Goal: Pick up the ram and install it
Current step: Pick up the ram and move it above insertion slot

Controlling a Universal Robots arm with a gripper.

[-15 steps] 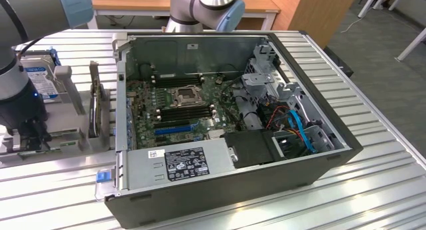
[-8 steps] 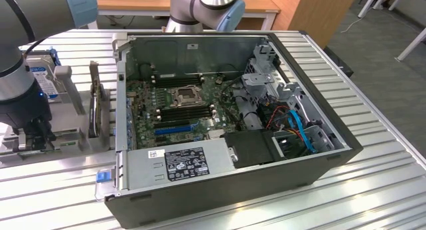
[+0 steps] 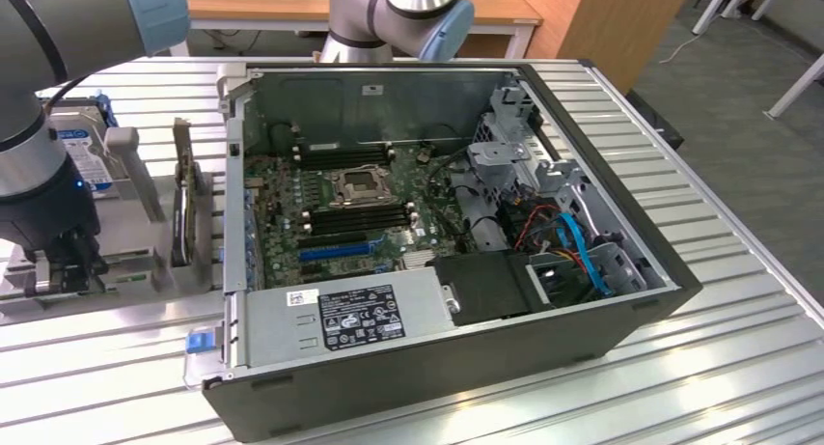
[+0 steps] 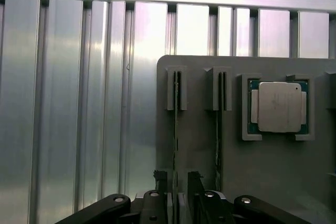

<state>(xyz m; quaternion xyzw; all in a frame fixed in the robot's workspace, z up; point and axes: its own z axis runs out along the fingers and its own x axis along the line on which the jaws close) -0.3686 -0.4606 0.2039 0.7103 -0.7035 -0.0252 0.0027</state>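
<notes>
**Claw down over the ram in its holder**

The claw [image 4: 177,181] hangs low over the grey holder [image 4: 273,171], at the exterior view's left, beside the open computer case [image 3: 451,368]. Its two dark fingers [image 4: 160,179] stand a narrow way apart, one on each side of the ram [image 4: 175,129], with a sliver of space showing on both sides. They straddle it and do not seem to be clamped on it.

The ram stands on its long edge in a slot of the holder, seen from the wrist as a thin line that runs from between the fingers to a notched end post. Just beside it, a second stick [image 4: 218,129] stands parallel in its own slot, outside the fingers. Beyond that, a square silver CPU chip [image 4: 279,106] lies flat in a framed pocket of the same holder.

The holder rests on the ribbed metal surface [image 4: 79,103]. Farther off in the exterior view, an upright expansion card [image 3: 184,204] stands between the arm and the case. Inside the case lies the motherboard [image 3: 289,208], with its black memory slots [image 3: 367,216] near the processor socket [image 3: 357,183].
</notes>
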